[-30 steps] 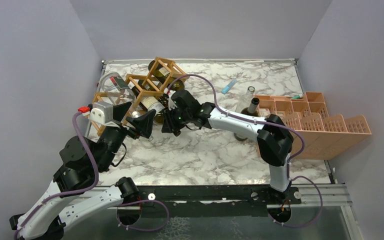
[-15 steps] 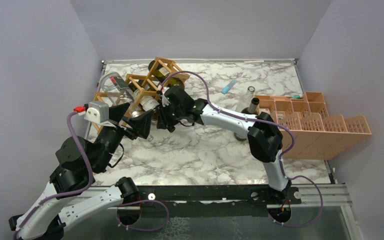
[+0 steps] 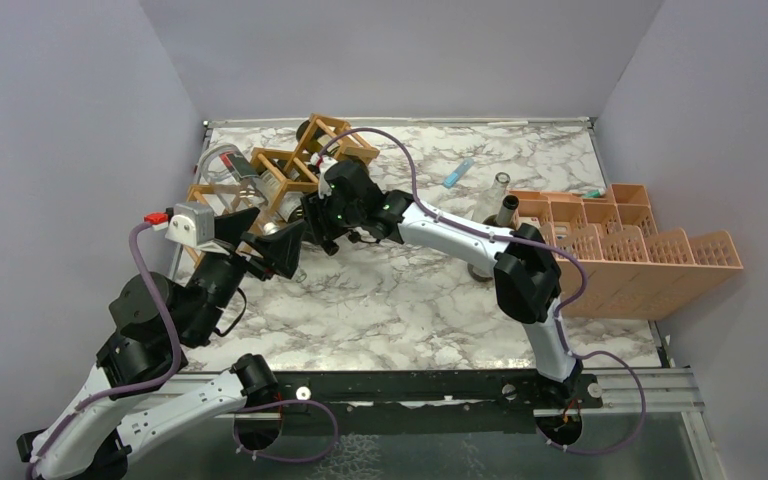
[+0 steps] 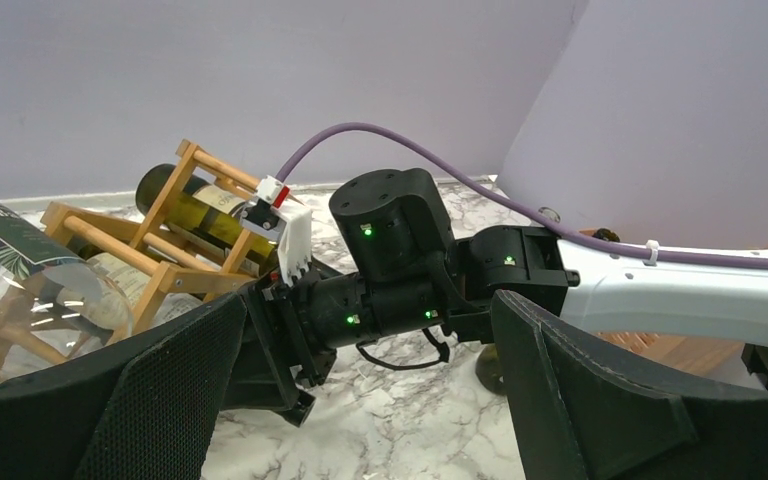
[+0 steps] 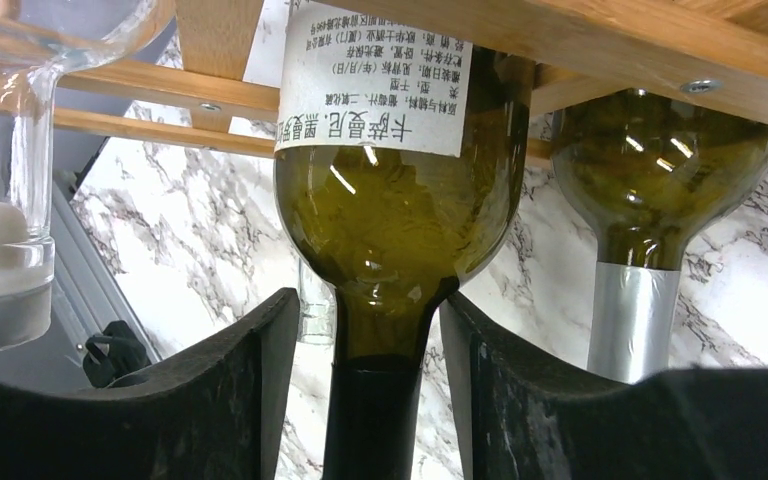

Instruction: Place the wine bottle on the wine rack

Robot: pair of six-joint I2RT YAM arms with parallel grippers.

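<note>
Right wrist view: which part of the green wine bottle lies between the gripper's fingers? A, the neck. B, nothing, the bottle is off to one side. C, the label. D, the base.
A: the neck of the wine bottle runs down between the two black fingers of the right gripper, just under the wine rack bars.

Wine rack (image 3: 278,172): far left on the table (image 3: 410,290).
Wine bottle (image 5: 400,200): lying in the rack, neck between the right gripper (image 5: 365,320) fingers.
Crate (image 3: 650,262): table's right edge.
</note>
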